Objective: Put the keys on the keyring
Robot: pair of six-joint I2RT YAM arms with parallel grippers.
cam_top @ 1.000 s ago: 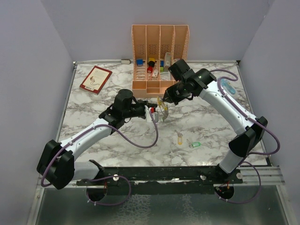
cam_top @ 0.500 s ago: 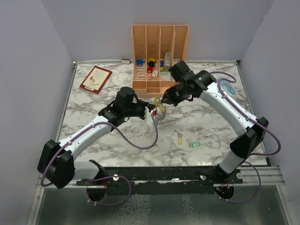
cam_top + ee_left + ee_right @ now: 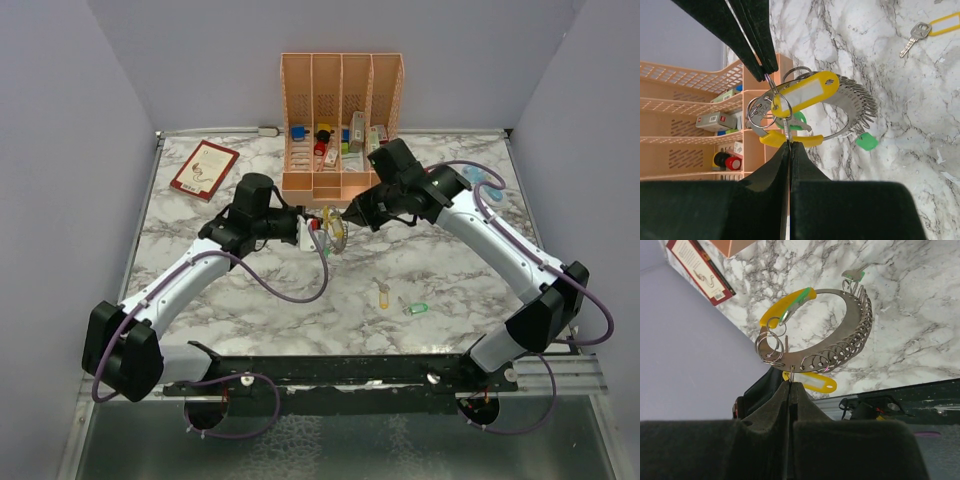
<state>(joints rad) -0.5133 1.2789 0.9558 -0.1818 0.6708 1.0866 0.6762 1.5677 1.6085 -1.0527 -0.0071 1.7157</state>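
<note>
Partway through, by my read. Large silver-grey metal keyring (image 3: 840, 351), a wide band hung with many small wire loops, already carries tagged keys. One yellow plastic-tagged key (image 3: 805, 92) sits at the front of the bundle, and a green-tagged key (image 3: 867, 141) hangs at its far side. There is the keyring's own yellow grip and more green in there too. I cannot count them exactly.

Not yet on: a loose yellow-headed key (image 3: 383, 294) and a loose green-headed key (image 3: 416, 308). They lie close together on the marble counter (image 3: 180, 220), toward its near edge and right of centre. So at least those two are left.

Keyring is up in the air between the two arms, over the middle of the counter, just in front of the orange slotted desk organiser (image 3: 340, 100) at the back edge.

Left gripper (image 3: 790, 145) has its jaws pressed together, nipping a thin bit of metal on the keyring bundle. Right gripper (image 3: 791, 385) is closed the same way, pinching thin wire on the opposite side. I cannot tell whether either pinch is on a key blade or a small loop. Tips face each other with the bundle between them, touching both.

Both loose keys are well apart from either claw. Probably one arm has to let go to fetch them.
</note>
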